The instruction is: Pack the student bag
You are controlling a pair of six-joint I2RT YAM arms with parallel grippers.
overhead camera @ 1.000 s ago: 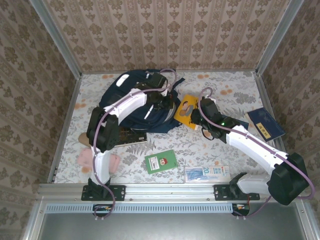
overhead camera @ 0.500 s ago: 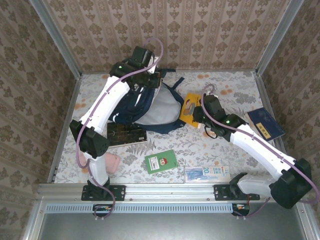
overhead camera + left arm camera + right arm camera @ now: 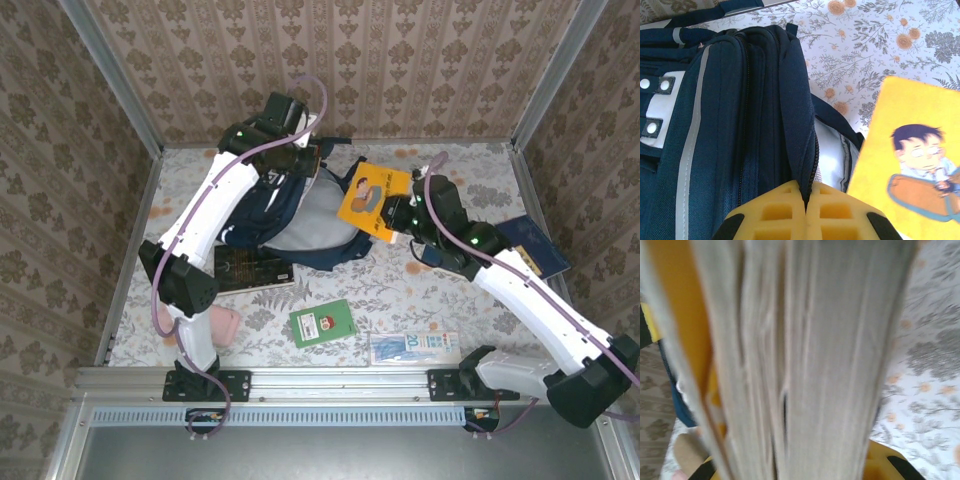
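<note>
Pinching student bag [image 3: 740, 125], left hand [image 3: 806, 200], right hand [image 3: 396, 212] clamping yellow book [image 3: 368, 193], floral tabletop [image 3: 400, 300], damask walls [image 3: 400, 60]

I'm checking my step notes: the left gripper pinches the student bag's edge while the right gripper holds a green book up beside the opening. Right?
Not quite. The book in the right gripper is yellow, with a cartoon figure on its cover, not green; the top external view shows it. The left gripper does pinch the student bag by its edge.
</note>
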